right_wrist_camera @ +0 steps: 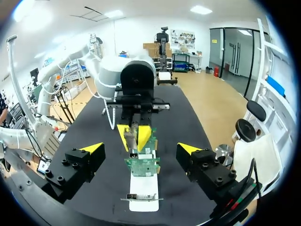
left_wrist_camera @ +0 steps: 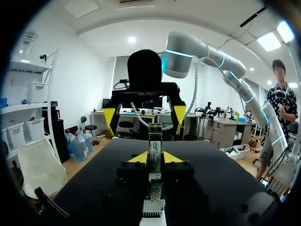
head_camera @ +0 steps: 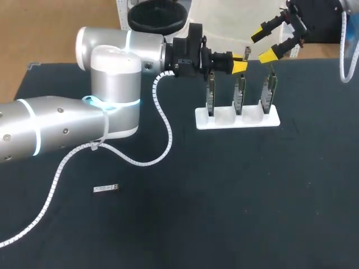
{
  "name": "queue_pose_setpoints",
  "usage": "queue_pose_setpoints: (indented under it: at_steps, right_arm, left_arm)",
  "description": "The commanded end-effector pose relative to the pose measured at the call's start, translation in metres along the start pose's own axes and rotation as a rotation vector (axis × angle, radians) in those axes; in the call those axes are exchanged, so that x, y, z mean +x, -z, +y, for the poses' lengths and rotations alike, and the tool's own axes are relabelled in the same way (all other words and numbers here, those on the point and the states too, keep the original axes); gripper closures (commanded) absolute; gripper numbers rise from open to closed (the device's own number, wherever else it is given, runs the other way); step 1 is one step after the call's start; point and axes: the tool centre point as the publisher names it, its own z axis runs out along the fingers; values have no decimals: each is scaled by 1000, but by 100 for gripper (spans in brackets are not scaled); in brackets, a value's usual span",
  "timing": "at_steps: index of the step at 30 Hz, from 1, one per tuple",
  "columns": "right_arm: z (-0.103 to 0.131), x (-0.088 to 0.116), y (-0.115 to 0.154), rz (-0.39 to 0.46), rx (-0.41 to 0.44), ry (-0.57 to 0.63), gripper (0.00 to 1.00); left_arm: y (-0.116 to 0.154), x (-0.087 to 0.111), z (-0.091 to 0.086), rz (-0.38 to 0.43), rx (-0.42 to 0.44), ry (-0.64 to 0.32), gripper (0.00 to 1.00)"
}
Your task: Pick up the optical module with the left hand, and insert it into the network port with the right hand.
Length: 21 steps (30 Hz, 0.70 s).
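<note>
The left gripper's jaws are clenched on the optical module, above the white rack toward two o'clock on the worktop. It looks small, rigid and smooth, so it is best pinched on its flat sides. The right gripper hangs released nearby.

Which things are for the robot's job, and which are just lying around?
For the job: optical module held in the left hand; right hand, open; three boards in the white stand.
Lying about: small silver piece, flat on the table, away from both hands.
</note>
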Motion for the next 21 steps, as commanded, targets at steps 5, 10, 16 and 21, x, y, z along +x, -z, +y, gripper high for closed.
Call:
queue_pose_setpoints:
  at_steps: [5, 10, 16, 21]
  right_arm:
    - [4, -6, -5, -1, -24, 25, 0]
    - [8, -9, -12, -8, -40, 32, 0]
    - [6, -11, -18, -13, -32, 28, 0]
    - [5, -13, -20, -15, -32, 28, 0]
  left_arm:
    - [0, 0, 1, 2, 2, 1, 100]
    - [0, 0, 1, 2, 2, 1, 100]
    - [0, 0, 1, 2, 2, 1, 100]
    - [0, 0, 1, 2, 2, 1, 100]
